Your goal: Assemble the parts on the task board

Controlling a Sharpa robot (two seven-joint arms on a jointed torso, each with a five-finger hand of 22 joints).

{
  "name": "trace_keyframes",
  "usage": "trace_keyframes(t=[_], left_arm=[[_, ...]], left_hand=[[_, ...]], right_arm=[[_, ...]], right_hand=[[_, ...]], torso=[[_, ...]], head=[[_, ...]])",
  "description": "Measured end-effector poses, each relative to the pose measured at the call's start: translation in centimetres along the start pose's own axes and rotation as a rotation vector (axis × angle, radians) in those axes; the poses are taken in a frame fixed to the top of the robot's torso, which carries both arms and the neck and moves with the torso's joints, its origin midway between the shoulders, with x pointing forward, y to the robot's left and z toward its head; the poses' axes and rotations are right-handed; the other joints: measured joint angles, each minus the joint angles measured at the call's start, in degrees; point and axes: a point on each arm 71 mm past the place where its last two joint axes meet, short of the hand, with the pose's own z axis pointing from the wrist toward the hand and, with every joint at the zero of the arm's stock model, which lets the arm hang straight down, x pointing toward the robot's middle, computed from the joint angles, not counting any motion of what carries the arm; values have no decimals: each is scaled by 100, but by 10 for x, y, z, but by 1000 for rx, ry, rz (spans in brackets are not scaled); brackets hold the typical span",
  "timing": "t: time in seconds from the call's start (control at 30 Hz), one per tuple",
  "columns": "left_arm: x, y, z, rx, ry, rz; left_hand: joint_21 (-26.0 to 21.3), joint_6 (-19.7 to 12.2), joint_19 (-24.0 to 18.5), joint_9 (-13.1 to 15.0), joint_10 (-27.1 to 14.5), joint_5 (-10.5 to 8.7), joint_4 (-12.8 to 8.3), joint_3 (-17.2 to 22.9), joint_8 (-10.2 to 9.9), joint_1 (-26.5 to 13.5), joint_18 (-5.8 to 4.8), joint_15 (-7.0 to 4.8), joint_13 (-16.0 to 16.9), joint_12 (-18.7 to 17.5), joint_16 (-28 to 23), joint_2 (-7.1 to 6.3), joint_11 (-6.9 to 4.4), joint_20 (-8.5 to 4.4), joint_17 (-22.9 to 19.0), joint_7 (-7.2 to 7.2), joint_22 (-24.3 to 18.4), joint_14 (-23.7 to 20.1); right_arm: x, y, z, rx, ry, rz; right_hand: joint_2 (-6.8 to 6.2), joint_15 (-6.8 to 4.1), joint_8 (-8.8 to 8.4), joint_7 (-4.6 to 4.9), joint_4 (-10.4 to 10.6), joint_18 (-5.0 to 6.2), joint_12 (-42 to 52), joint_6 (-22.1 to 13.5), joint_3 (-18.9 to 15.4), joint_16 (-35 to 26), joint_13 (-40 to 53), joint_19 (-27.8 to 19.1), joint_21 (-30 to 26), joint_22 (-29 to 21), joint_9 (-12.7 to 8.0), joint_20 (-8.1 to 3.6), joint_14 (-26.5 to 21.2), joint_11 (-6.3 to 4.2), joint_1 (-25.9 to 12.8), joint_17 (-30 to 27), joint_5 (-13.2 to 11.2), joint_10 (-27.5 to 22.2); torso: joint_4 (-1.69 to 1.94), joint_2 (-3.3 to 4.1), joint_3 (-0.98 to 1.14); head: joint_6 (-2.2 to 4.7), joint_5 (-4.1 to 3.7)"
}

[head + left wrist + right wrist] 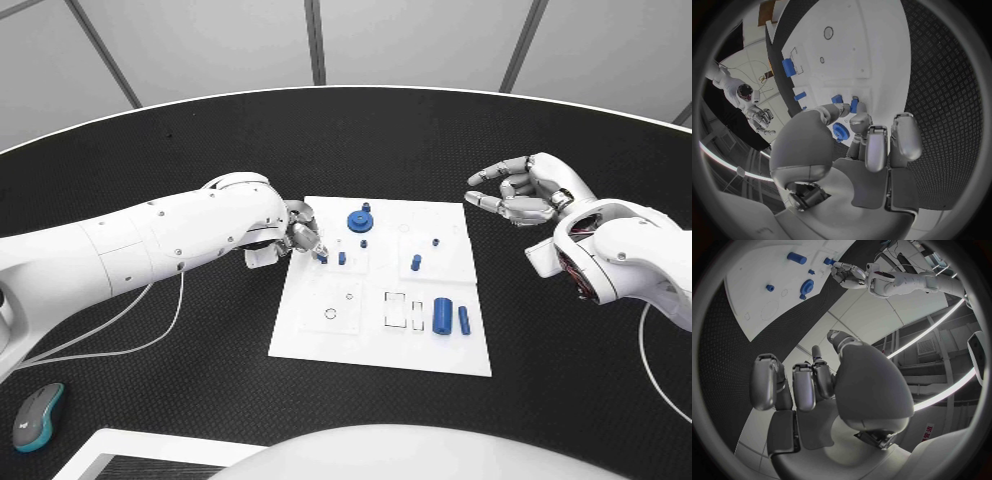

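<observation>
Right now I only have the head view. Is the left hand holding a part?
Observer: I cannot tell. In the left wrist view, the left hand has its fingertips at a small blue part beside the gear, but the grip itself is unclear.
Operator: And the right hand, is anything in it?
Observer: No. The right wrist view shows the right hand holding nothing, with its fingers apart and the board ahead of it.
</observation>
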Motion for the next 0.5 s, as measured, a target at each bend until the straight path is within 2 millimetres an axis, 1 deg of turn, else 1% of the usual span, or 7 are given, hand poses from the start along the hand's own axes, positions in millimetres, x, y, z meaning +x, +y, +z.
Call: trace_keyframes(t=[0.3, 0.5], left_arm=[[1, 0, 0, 2, 9, 5], [1, -1, 0, 3, 15, 9]], left_hand=[[1, 9, 0, 0, 8, 22, -2, -2, -1, -2, 0, 0, 3, 0, 0, -2, 7, 0, 0, -9, 0, 0], [22, 9, 0, 2, 30, 23, -16, -16, -12, -24, 0, 0, 36, 28, 0, -23, -14, 0, 0, -9, 15, 0]], right_arm=[[0, 0, 0, 0, 0, 0], [0, 0, 0, 0, 0, 0]], right_hand=[[0, 0, 0, 0, 0, 0, 0, 0, 0, 0, 0, 0, 0, 0, 0, 0, 0, 0, 0, 0, 0, 0], [0, 0, 0, 0, 0, 0, 0, 0, 0, 0, 0, 0, 0, -1, 0, 0, 0, 0, 0, 0, 0, 0]], torso=[[-1, -2, 0], [-1, -3, 0]], head=[[-5, -5], [-12, -5]])
